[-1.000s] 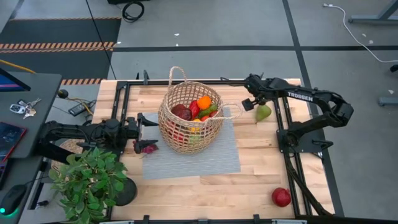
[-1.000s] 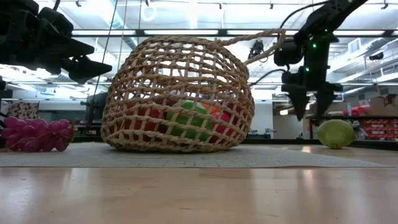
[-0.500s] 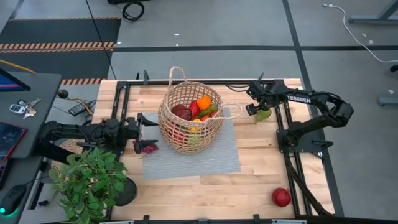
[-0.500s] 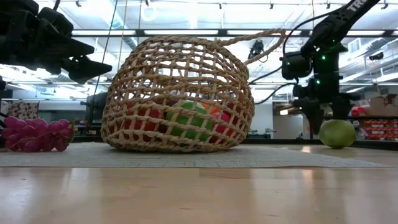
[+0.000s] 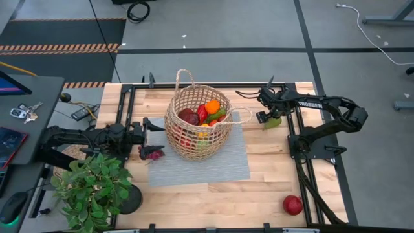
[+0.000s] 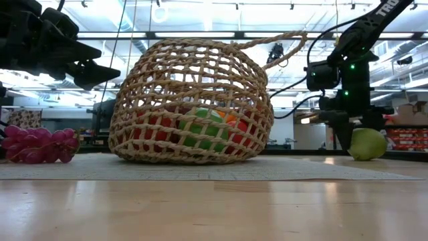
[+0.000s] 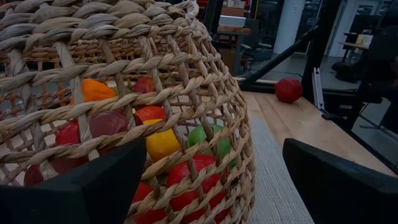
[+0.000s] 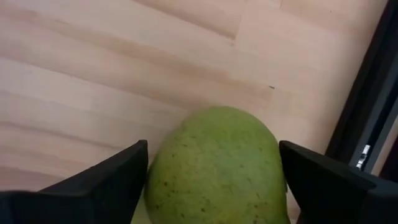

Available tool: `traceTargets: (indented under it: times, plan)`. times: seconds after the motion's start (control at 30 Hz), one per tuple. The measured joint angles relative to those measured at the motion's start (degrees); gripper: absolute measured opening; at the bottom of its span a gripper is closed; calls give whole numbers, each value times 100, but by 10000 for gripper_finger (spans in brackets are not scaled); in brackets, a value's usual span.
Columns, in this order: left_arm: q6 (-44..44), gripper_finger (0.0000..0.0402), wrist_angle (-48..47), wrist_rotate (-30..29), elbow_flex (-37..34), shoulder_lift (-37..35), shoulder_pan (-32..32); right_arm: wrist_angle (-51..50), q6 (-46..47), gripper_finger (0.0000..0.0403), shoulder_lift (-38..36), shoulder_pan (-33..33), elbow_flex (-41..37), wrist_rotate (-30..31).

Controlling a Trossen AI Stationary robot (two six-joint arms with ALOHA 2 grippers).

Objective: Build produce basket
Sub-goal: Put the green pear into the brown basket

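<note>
Only the right wrist view shows jaws flanking the pear [image 8: 217, 165].

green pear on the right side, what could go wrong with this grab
The right gripper straddles the green pear with open fingers; the round fruit could roll or squirt out as they close. It lies close to the dark table frame, which a finger might clip.

Basket [image 5: 196, 126] mouth stands clear above — handles [image 5: 184, 76] (thin loops) flank it.
</note>
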Motion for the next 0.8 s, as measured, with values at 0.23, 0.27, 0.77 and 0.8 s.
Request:
traceTargets:
  times: [0.23,0.27,0.77,0.8]
  plan:
    - [0,386,-1,-2,0,0,1,107,-2,321,0,0,0,0]
    - [0,386,1,0,0,0,0,111,-2,316,0,0,0,0]
    - [-2,386,-1,-1,0,0,-2,251,-601,308,-129,4,649,84]
    - [0,386,2,-1,0,0,-1,244,-644,308,-181,4,750,106]
